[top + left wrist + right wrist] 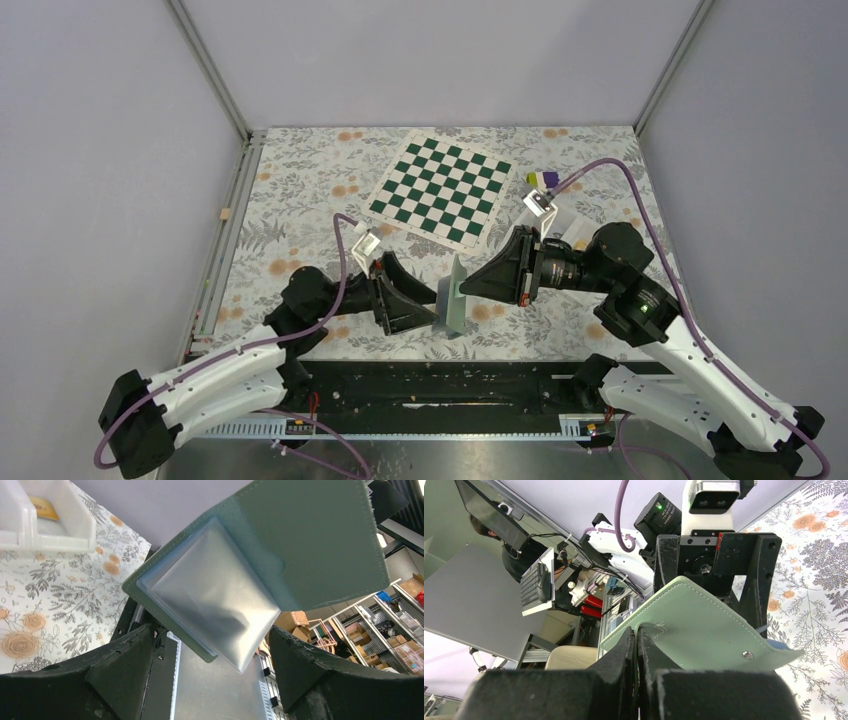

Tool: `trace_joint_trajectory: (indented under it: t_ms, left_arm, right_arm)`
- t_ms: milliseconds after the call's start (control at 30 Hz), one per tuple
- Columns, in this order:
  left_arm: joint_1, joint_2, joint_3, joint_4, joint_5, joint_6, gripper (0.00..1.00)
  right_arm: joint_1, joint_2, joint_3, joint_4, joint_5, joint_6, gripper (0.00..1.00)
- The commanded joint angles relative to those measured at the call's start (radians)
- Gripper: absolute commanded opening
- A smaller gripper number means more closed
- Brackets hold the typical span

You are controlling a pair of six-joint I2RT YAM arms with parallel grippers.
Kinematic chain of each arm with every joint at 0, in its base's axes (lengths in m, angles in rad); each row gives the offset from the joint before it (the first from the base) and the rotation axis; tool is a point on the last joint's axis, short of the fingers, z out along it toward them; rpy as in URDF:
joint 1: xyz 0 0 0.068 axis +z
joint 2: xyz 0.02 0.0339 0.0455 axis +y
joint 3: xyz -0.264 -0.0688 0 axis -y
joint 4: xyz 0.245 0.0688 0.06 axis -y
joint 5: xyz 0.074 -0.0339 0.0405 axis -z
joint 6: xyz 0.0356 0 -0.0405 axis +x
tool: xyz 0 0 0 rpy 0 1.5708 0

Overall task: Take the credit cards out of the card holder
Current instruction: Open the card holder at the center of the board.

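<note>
The right gripper (636, 639) is clenched on the card holder (455, 295). Its two fingers (616, 652) are pinched on the stitched edge of a pale green flap, which carries a snap stud (748, 655) near its lower corner. The holder stands on edge off the cloth, its grey-green inside facing the left arm. The left gripper (428, 303) meets it from 9 o'clock with jaws spread wide. In the left wrist view the holder's lower corner sits in the gap and touches neither finger. A clear sleeve (212, 600) lies against that side, too frosted to show whether a card is inside.

The table wears a floral tablecloth (300, 200). A green-and-white chequered mat (440, 190) lies at 12 o'clock from the holder and a purple-and-yellow block (543, 180) at 1 o'clock. A white tray (75, 530) lies at 2 o'clock, partly under the right arm, with an orange-yellow credit card (42, 507) in it. Pale grey walls (440, 60) with metal corner posts enclose the table. Beyond them the wrist views show shelves of cardboard boxes (350, 630) and a keyboard (536, 582).

Both arms reach in low from the near edge, the left from 7 o'clock and the right from 4 o'clock. Their grippers point at each other.
</note>
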Motion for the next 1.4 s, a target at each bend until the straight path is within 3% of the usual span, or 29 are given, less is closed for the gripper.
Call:
trace_joint_trajectory:
  t_ms: [0,300,467,733,867,1067,1267,1367]
  left_arm:
    - [-0.024,-0.002,0.034,0.041,-0.062,0.012,0.83]
    - [-0.028,-0.054,0.048,0.013,-0.093,-0.017,0.78]
    - [-0.027,-0.084,0.061,-0.124,-0.119,0.042,0.79]
    - [-0.028,-0.098,0.03,-0.198,-0.167,0.11,0.81]
    - [-0.029,-0.134,0.014,-0.148,-0.124,0.175,0.82]
    - [-0.029,-0.234,0.148,-0.351,-0.072,0.511,0.83]
    - [-0.031,-0.107,0.351,-0.647,0.104,0.957,0.86]
    - [-0.033,-0.026,0.436,-0.727,0.154,1.084,0.88]
  right_arm:
    - [-0.005,-0.008,-0.006,0.043,-0.012,-0.01,0.0]
    - [-0.005,0.011,-0.04,-0.036,0.027,-0.069,0.0]
    - [-0.006,0.022,-0.057,-0.049,0.036,-0.084,0.0]
    - [-0.005,0.02,-0.037,-0.015,0.025,-0.071,0.0]
    - [-0.005,0.034,0.008,-0.015,-0.041,-0.074,0.0]
    - [-0.006,0.099,0.031,-0.081,-0.199,-0.161,0.0]
    - [-0.005,0.114,-0.005,-0.018,-0.315,-0.149,0.0]
    - [-0.005,0.114,0.017,-0.085,-0.327,-0.196,0.0]
